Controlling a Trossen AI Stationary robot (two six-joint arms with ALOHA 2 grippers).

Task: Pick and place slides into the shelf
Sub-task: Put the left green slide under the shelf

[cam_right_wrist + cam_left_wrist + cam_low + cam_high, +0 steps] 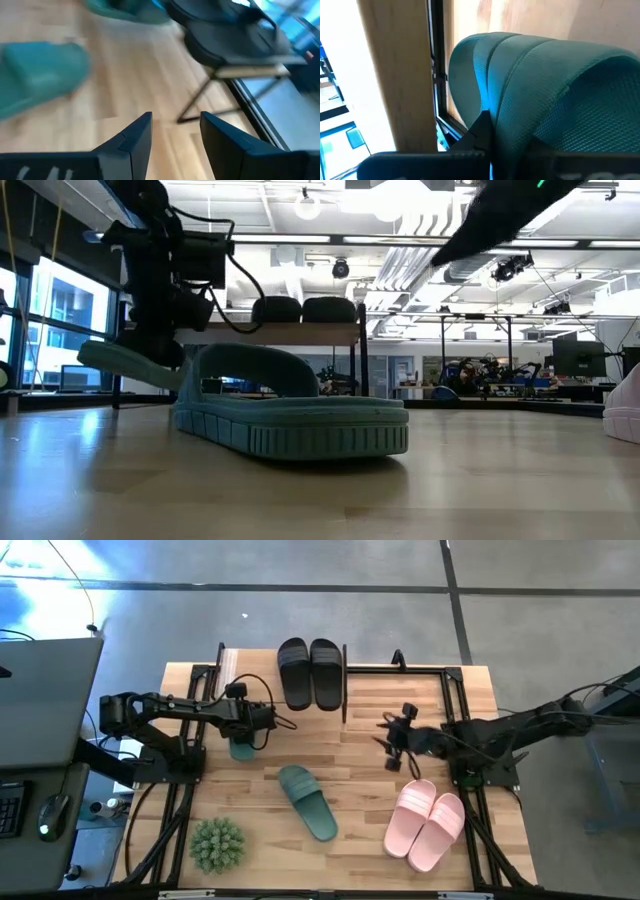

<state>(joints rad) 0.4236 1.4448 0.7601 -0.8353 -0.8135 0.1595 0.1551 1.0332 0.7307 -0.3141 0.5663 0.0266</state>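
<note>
My left gripper (252, 726) is shut on one dark green slide (242, 749), which hangs near the shelf's left end. In the low view this slide (125, 360) is off the table under the gripper. Its mate (308, 802) lies sole-down mid-table and fills the low view's foreground (290, 420). The black pair (310, 672) rests on the shelf's top board (228, 668). The pink pair (428, 823) lies side by side at the near right. My right gripper (393, 736) hovers open and empty over the table's right half. My left gripper holds the dark green slide by its ribbed wide strap (520, 85), pinched between the two fingers (481, 131), which come from above pointing down. The slide hangs below the fingers, lifted clear and tilted; one end (100, 352) sticks out sideways.
A spiky green plant ball (217, 845) sits at the near left corner. The shelf's black frame (436, 75) and wooden board stand close beside the held slide. The right wrist view shows bare wood ahead of the open fingers (175, 131), with the lying green slide (40, 70) beyond.
</note>
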